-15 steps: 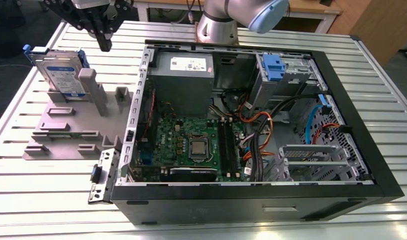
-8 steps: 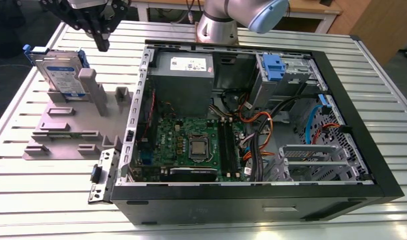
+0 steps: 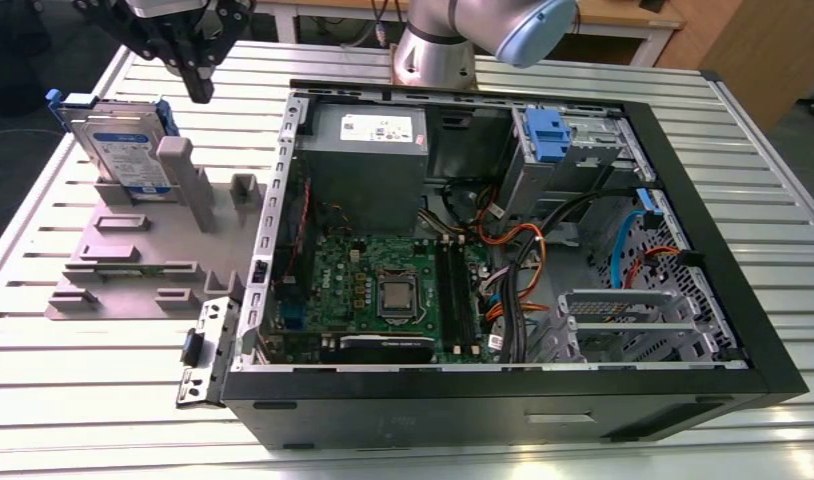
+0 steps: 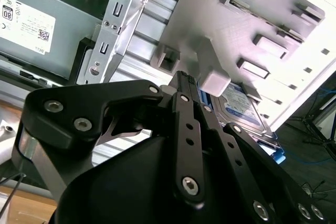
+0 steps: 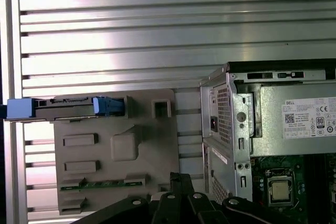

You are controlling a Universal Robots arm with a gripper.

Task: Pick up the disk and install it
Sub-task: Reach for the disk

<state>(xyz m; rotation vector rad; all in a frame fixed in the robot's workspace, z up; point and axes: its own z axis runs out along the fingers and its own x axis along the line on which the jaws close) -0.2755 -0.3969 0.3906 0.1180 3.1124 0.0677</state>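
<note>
Now disk (image 3: 120, 150) upright in fixture (image 3: 127, 268), gripper (image 3: 200, 92) nearby w/o contact

**Open air above the fixture, a wall at the case**

The gripper (image 3: 200, 88), fingers together, hangs in free air above the table (image 3: 60, 420). Below it the disk (image 3: 120, 150) stands upright in the grey fixture (image 3: 114, 275), with a grey post (image 3: 178, 180) close beside its face. The open computer case (image 3: 514, 400) walls off the fixture's other side, leaving a narrow strip of slats between them. Toward the table's edge at the exterior view's left, the slats lie bare.

Printed white label (image 5: 310, 119) on power supply (image 5: 270, 129); blue-white label (image 3: 130, 160) on disk (image 3: 103, 122)
</note>
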